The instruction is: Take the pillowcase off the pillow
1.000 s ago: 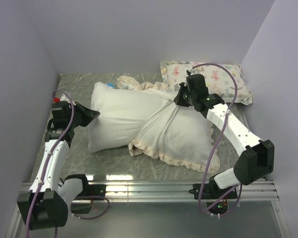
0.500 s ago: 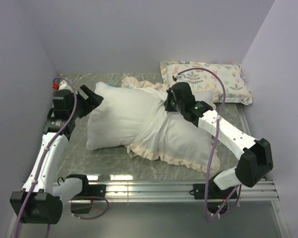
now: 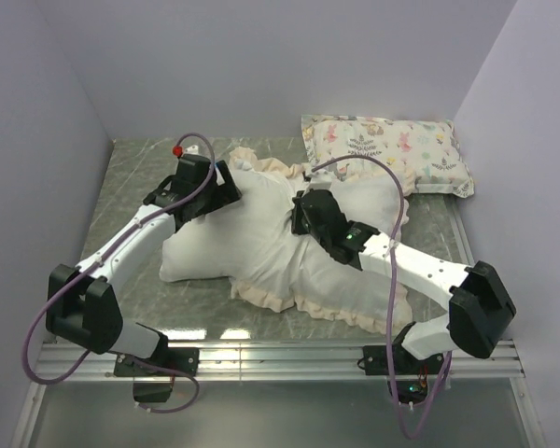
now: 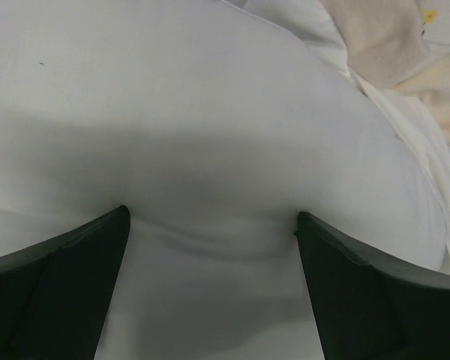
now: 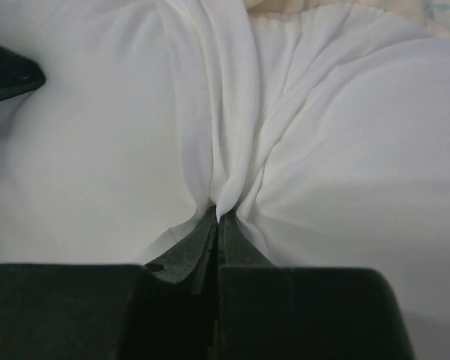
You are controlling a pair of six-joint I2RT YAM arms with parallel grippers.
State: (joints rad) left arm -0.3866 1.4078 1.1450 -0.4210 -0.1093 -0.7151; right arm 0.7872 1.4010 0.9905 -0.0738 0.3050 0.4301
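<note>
The white pillow (image 3: 210,245) lies left of centre, its right part still inside the pillowcase (image 3: 345,275), which shows its white inside and a cream ruffled border (image 3: 289,301). My left gripper (image 3: 226,183) is open, and its spread fingers (image 4: 67,277) press down on the pillow (image 4: 210,112) at its far end. My right gripper (image 3: 299,213) is shut on a gathered fold of the pillowcase (image 5: 225,150) over the middle of the pillow. The folds fan out from the jaw tips of the right gripper (image 5: 219,216). None of the dark outer side shows.
A small animal-print pillow (image 3: 387,149) lies at the back right, against the wall. Lilac walls close in the left, back and right. A metal rail (image 3: 280,355) runs along the near edge. Marble tabletop (image 3: 135,182) shows left of the pillow.
My left arm swung from the pillow's left side onto its far end and opened its jaws. The right gripper dragged the pinched pillowcase fabric leftward toward the pillow's middle.
</note>
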